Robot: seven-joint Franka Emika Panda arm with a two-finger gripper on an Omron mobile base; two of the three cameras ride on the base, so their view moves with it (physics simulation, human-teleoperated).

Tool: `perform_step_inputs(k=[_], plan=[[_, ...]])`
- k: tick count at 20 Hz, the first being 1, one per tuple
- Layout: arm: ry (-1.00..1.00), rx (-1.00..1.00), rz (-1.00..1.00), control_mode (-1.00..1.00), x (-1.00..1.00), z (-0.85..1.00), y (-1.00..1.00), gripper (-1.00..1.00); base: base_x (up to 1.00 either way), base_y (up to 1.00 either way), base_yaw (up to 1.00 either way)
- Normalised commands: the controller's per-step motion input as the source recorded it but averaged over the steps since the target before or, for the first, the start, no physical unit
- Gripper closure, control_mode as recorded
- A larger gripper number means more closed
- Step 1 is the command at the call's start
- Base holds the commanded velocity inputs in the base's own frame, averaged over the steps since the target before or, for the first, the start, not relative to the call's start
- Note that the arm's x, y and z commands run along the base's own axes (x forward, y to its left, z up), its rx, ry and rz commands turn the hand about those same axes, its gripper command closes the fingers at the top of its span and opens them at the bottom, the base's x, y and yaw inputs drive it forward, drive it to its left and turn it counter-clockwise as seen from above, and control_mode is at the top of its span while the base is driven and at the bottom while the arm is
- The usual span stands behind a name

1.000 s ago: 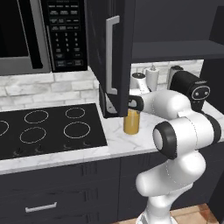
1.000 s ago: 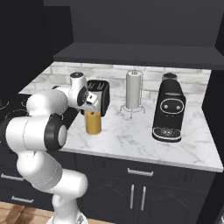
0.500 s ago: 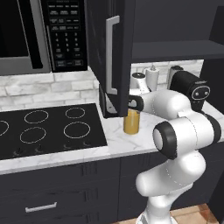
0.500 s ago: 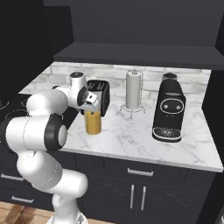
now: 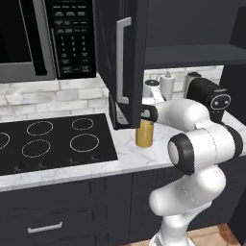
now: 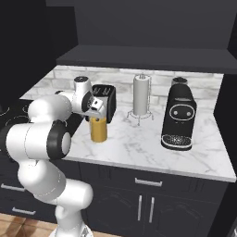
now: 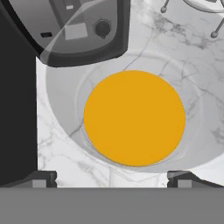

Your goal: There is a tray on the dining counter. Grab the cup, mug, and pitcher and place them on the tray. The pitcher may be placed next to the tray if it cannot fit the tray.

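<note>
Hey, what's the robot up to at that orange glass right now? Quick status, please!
Gripper open, right above the pitcher. Pitcher upright on the counter, not yet gripped. Toaster close behind it.

No change is seen: the gripper (image 6: 97, 115) is still held directly above the pitcher (image 6: 98, 130), jaws wide.

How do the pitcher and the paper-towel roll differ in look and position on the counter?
The pitcher is an amber-orange glass cylinder, clear near the rim; the paper-towel roll is opaque white. The pitcher stands directly on the marble counter, while the roll sits on a wire holder. The open gripper hangs right above the pitcher, beside the toaster; the roll stands farther back with nothing over it. Both are upright cylinders.
</note>
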Motion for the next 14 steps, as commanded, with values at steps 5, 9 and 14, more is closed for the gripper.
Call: perform_step_inputs(k=[5,9,14], plan=[[0.0,0.0,0.0,-1.0,0.0,0.0,0.0,-1.0,0.0,0.0,0.0],[0.0,0.0,0.0,-1.0,0.0,0.0,0.0,-1.0,0.0,0.0,0.0],[0.0,0.0,0.0,-1.0,0.0,0.0,0.0,1.0,0.0,0.0,0.0]])
